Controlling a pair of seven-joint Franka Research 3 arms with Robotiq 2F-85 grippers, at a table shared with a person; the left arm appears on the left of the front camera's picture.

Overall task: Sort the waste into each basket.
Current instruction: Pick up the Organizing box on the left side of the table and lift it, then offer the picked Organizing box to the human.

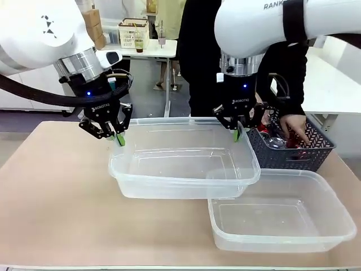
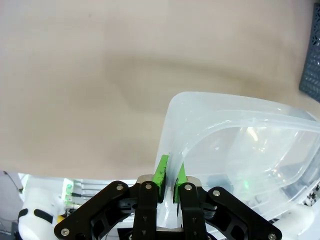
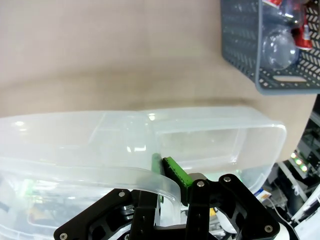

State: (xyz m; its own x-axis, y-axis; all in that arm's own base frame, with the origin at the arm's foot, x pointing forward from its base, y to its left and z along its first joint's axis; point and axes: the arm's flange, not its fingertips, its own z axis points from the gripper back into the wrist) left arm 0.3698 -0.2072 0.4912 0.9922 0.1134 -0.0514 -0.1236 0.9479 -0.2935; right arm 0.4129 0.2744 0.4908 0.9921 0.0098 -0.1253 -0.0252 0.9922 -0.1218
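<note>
**Both grippers pinched on one tub's rim**

We see the left gripper (image 1: 118, 137) all but shut, its green pads (image 2: 161, 172) clamped on the left rim of the clear tub (image 1: 169, 183). That arm reaches down at a slight tilt. The right gripper (image 1: 238, 133), pointing straight down, pinches the tub's far right rim just as tightly. The tub's near right corner overlaps a second tub (image 1: 282, 240). At far right we find bottles (image 3: 280, 50) and red cans (image 3: 303, 37) in a dark basket (image 1: 316, 161), with a person's hand (image 1: 293, 124) among them.

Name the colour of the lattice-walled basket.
Dark blue-grey basket, its walls an open lattice; clearest in the front view.
</note>
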